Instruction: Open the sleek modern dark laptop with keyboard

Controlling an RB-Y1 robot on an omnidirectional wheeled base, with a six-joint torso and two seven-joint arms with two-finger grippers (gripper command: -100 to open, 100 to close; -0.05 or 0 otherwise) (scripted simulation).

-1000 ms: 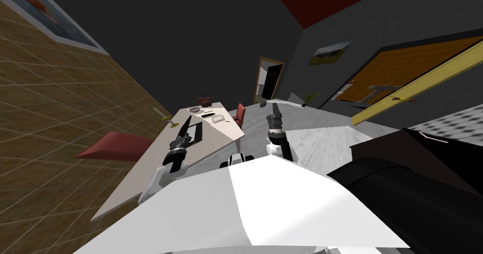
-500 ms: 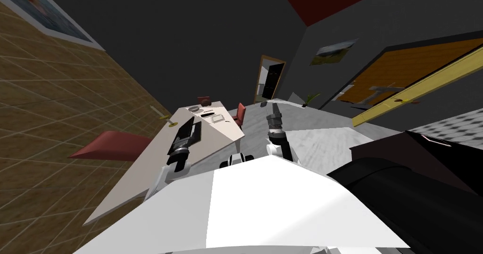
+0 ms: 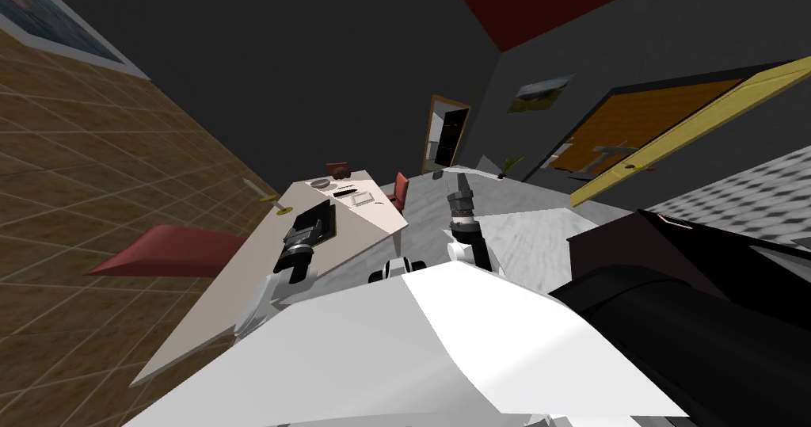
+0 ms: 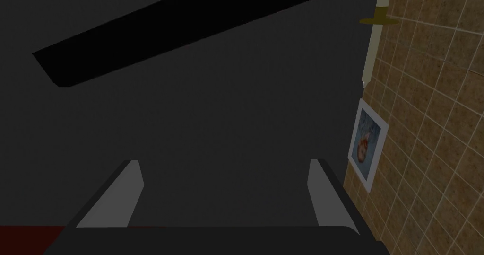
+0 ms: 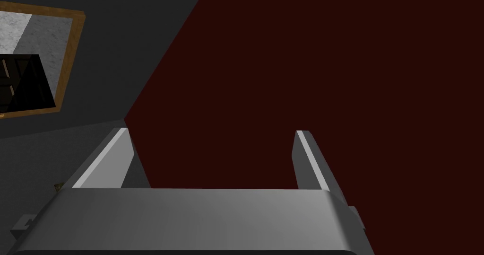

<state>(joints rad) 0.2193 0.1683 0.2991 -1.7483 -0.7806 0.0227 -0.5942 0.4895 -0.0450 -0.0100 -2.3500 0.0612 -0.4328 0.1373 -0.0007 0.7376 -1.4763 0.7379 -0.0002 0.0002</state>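
Laptop (image 3: 325,218): 1, dark, on table (image 3: 230,303), 9 o'clock of right gripper (image 3: 462,181).
Left gripper (image 4: 226,193): 1, fingers spread, by laptop.
Right gripper: 1, fingers spread.
Chairs (image 3: 170,252): 3, red, table's 9 and 2 o'clock and far end.

Pt of laptop (image 3: 331,219) behind left claw (image 3: 309,226); lid angle can't tell. Far-end bits (image 3: 321,183) on tabletop (image 3: 214,319) too tiny to ID. Edge cuts off wall pic (image 3: 55,26).

Tan tiled wall (image 3: 95,169), dark grey wall (image 3: 277,66), grey floor (image 3: 531,244). Long beige desk (image 3: 218,303), red chair (image 3: 170,252) beside. Wood-framed doorway (image 3: 445,133) beyond.
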